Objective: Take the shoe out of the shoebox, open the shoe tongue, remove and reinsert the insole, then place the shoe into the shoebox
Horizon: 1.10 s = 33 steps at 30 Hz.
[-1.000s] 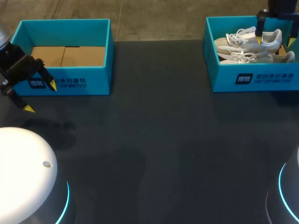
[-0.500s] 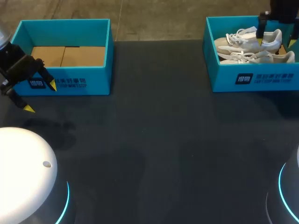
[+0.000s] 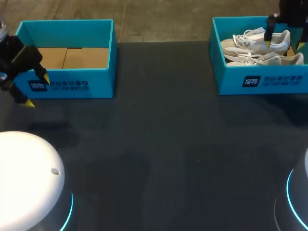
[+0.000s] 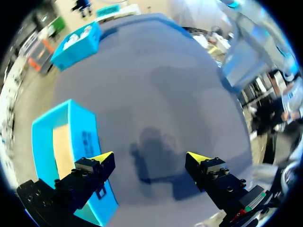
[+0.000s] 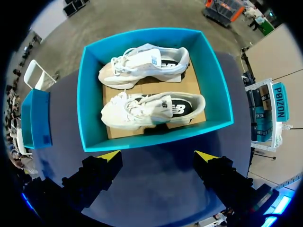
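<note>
Right pincer (image 3: 283, 44) is released, fingers spread wide with nothing between them. It hangs over the right shoebox (image 3: 260, 79), above the heel ends of the pair. From its wrist, the shoebox (image 5: 156, 135) sits straight ahead, near wall just past the yellow tips.

Both shoes are inside on the cardboard floor, side by side: near shoe (image 5: 151, 109) closest to the pincer, far shoe (image 5: 142, 61) behind it. Neither touches the fingers.

Left pincer (image 3: 37, 91) is also released and holds nothing. It's over the dark worktop (image 3: 168, 144), just beside the left shoebox (image 3: 72, 86), well apart from the shoes.

Print: a dark logo block and a text line on each box front; a dark emblem on each shoe side.

Shoes: white/cream low trainers, white laces, toes pointing the same way.
</note>
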Each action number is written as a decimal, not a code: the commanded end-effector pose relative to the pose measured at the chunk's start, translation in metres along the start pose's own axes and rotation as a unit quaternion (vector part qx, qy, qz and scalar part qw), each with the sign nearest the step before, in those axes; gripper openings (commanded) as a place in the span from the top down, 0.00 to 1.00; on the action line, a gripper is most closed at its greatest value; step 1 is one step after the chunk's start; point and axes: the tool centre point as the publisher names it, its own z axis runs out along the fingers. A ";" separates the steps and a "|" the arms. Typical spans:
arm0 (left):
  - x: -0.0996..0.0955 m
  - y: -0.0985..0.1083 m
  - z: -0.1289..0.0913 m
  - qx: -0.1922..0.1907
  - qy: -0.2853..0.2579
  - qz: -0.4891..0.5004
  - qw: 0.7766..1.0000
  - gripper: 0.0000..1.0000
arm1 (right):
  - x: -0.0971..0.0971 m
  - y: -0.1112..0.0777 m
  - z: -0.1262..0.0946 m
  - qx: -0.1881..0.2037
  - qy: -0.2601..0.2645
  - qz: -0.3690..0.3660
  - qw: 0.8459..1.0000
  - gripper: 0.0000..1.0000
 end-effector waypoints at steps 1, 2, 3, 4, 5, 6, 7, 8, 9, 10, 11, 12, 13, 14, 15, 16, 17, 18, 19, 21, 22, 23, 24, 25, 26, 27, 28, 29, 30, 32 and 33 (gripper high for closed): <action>-0.008 0.001 -0.010 -0.091 -0.043 -0.281 0.954 0.00 | -0.001 -0.002 0.000 -0.003 0.001 0.000 1.000 0.00; -0.011 0.004 -0.012 -0.087 -0.035 -0.297 0.950 0.00 | -0.001 -0.002 0.000 -0.003 0.001 0.000 1.000 0.00; -0.014 0.006 -0.014 -0.086 -0.041 -0.320 0.943 0.00 | -0.001 -0.002 0.000 -0.003 0.001 0.000 1.000 0.00; -0.017 0.009 -0.016 -0.083 -0.040 -0.338 0.937 0.00 | -0.001 -0.002 0.000 -0.003 0.001 0.000 1.000 0.00; -0.020 0.011 -0.018 -0.080 -0.035 -0.351 0.932 0.00 | -0.001 -0.002 0.000 -0.003 0.001 0.000 1.000 0.00; -0.023 0.013 -0.021 -0.078 -0.039 -0.370 0.925 0.00 | -0.001 -0.002 0.000 -0.003 0.001 0.000 1.000 0.00; -0.028 0.015 -0.023 -0.079 -0.045 -0.386 0.918 0.00 | -0.001 -0.002 0.000 -0.003 0.001 0.000 1.000 0.00; -0.032 0.017 -0.027 -0.084 -0.065 -0.395 0.912 0.00 | -0.001 -0.002 0.000 -0.003 0.001 0.000 1.000 0.00; -0.032 0.017 -0.027 -0.084 -0.065 -0.395 0.912 0.00 | -0.001 -0.002 0.000 -0.003 0.001 0.000 1.000 0.00; -0.032 0.017 -0.027 -0.084 -0.065 -0.395 0.912 0.00 | -0.001 -0.002 0.000 -0.003 0.001 0.000 1.000 0.00; -0.032 0.017 -0.027 -0.084 -0.065 -0.395 0.912 0.00 | -0.001 -0.002 0.000 -0.003 0.001 0.000 1.000 0.00; -0.032 0.017 -0.027 -0.084 -0.065 -0.395 0.912 0.00 | -0.001 -0.002 0.000 -0.003 0.001 0.000 1.000 0.00; -0.032 0.017 -0.027 -0.084 -0.065 -0.395 0.912 0.00 | -0.001 -0.002 0.000 -0.003 0.001 0.000 1.000 0.00; -0.032 0.017 -0.027 -0.084 -0.065 -0.395 0.912 0.00 | -0.001 -0.002 0.000 -0.003 0.001 0.000 1.000 0.00; -0.032 0.017 -0.027 -0.084 -0.065 -0.395 0.912 0.00 | -0.001 -0.002 0.000 -0.003 0.001 0.000 1.000 0.00; -0.032 0.017 -0.027 -0.084 -0.065 -0.395 0.912 0.00 | -0.001 -0.002 0.000 -0.003 0.001 0.000 1.000 0.00; -0.032 0.017 -0.027 -0.084 -0.065 -0.395 0.912 0.00 | -0.001 -0.002 0.000 -0.003 0.001 0.000 1.000 0.00; -0.032 0.017 -0.027 -0.084 -0.065 -0.395 0.912 0.00 | -0.001 -0.002 0.000 -0.003 0.001 0.000 1.000 0.00; -0.032 0.017 -0.027 -0.084 -0.065 -0.395 0.912 0.00 | -0.001 -0.002 0.000 -0.003 0.001 0.000 1.000 0.00; -0.032 0.017 -0.027 -0.084 -0.065 -0.395 0.912 0.00 | -0.001 -0.002 0.000 -0.003 0.001 0.000 1.000 0.00; -0.032 0.017 -0.027 -0.084 -0.065 -0.395 0.912 0.00 | -0.001 -0.002 0.000 -0.003 0.001 0.000 1.000 0.00; -0.032 0.017 -0.027 -0.084 -0.065 -0.395 0.912 0.00 | -0.001 -0.002 0.000 -0.003 0.001 0.000 1.000 0.00; -0.034 0.017 -0.029 -0.088 -0.057 -0.430 0.897 0.00 | -0.001 -0.002 0.000 -0.003 0.001 0.000 1.000 0.00; -0.036 0.019 -0.031 -0.083 -0.056 -0.453 0.886 0.00 | -0.001 -0.002 0.000 -0.003 0.001 0.000 1.000 0.00; -0.040 0.020 -0.035 -0.090 -0.048 -0.499 0.860 0.00 | -0.001 -0.002 0.000 -0.003 0.001 0.000 1.000 0.00; -0.047 0.022 -0.039 -0.094 -0.034 -0.533 0.840 0.00 | -0.001 -0.002 0.000 -0.003 0.001 0.000 1.000 0.00; -0.051 0.025 -0.042 -0.091 -0.029 -0.560 0.823 0.00 | -0.001 -0.002 0.000 -0.003 0.001 0.000 1.000 0.00; -0.060 0.026 -0.045 -0.098 -0.024 -0.605 0.790 0.00 | -0.001 -0.002 0.000 -0.003 0.001 0.000 1.000 0.00; -0.066 0.028 -0.047 -0.096 -0.015 -0.616 0.782 0.00 | -0.001 -0.002 0.000 -0.003 0.001 0.000 1.000 0.00; -0.077 0.032 -0.051 -0.100 -0.015 -0.660 0.744 0.00 | -0.001 -0.002 0.000 -0.003 0.001 0.000 1.000 0.00; -0.080 0.034 -0.052 -0.103 -0.018 -0.663 0.741 0.00 | -0.001 -0.002 0.000 -0.003 0.001 0.000 1.000 0.00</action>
